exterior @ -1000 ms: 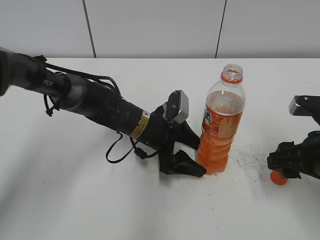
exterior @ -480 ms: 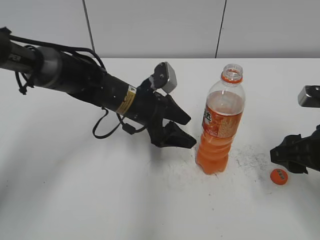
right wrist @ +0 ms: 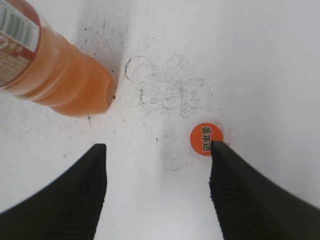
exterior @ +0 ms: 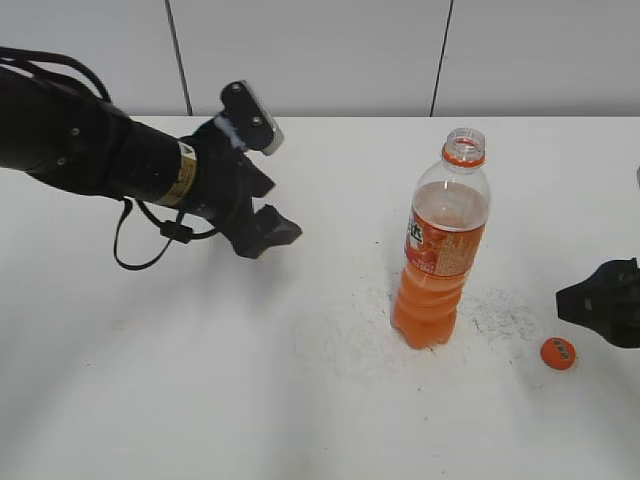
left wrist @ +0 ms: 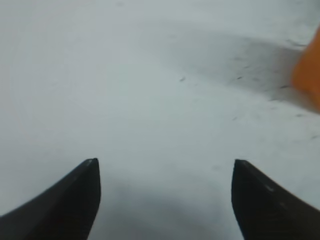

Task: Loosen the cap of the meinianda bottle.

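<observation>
The meinianda bottle [exterior: 440, 245] stands upright on the white table with its neck uncapped; it also shows in the right wrist view [right wrist: 50, 65] and as an orange edge in the left wrist view [left wrist: 310, 65]. The orange cap [exterior: 558, 352] lies flat on the table to the bottle's right, and shows in the right wrist view [right wrist: 204, 138] beside the right finger. My left gripper [exterior: 268, 230] is open and empty, well left of the bottle; in its wrist view [left wrist: 165, 165] only bare table lies between the jaws. My right gripper [right wrist: 157, 147] is open and empty, seen at the right edge [exterior: 600, 300].
The white table [exterior: 200, 380] has dark scuff marks [exterior: 495, 315] around the bottle's base. A pale panelled wall [exterior: 320, 50] runs behind the table's far edge.
My left gripper has let go near the bottle's base and pulled back up and to the left. My right gripper has drawn back to the right, leaving the cap lying on the table.
</observation>
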Robot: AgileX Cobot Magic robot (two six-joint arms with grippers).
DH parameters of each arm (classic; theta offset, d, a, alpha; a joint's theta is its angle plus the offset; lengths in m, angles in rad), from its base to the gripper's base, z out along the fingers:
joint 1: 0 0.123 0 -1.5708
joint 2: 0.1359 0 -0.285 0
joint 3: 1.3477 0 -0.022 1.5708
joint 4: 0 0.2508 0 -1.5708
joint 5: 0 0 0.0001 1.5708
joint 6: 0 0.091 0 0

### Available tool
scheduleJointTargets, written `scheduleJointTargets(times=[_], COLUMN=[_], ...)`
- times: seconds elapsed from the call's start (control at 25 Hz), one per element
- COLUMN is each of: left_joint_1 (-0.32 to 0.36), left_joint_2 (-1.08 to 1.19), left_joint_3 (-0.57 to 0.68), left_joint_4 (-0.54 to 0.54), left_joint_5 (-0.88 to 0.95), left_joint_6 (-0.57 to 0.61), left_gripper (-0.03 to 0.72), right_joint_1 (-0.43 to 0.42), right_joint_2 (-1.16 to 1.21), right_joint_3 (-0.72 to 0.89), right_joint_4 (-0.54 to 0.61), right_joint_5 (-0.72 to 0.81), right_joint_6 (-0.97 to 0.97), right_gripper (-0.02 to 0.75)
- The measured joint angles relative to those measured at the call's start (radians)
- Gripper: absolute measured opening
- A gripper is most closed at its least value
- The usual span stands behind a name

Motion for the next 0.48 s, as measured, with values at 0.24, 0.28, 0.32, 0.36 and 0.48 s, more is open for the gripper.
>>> scheduleJointTargets(times=[0.24, 0.28, 0.32, 0.36, 0.48], left_joint_1=[0.0, 0.0, -0.003, -0.007, -0.044], left_joint_2=[-0.167, -0.201, -0.235, -0.266, -0.387], left_joint_3=[0.168, 0.193, 0.216, 0.231, 0.259], left_joint_4=[-0.18, -0.242, -0.334, -0.4, -0.607], left_joint_5=[0.416, 0.481, 0.532, 0.605, 0.783], left_joint_6=[-0.059, -0.06, -0.061, -0.061, -0.034], left_gripper=[0.623, 0.62, 0.616, 0.61, 0.577], right_joint_1=[0.0, 0.0, 0.0, 0.0, 0.0], right_joint_2=[-0.149, -0.17, -0.186, -0.217, -0.279], right_joint_3=[0.0, -0.001, -0.001, -0.001, -0.001], right_joint_4=[-0.001, -0.001, -0.001, -0.001, -0.001], right_joint_5=[0.168, 0.196, 0.22, 0.267, 0.371], right_joint_6=[0.0, 0.0, 0.0, 0.0, 0.0], right_gripper=[0.475, 0.475, 0.475, 0.475, 0.475])
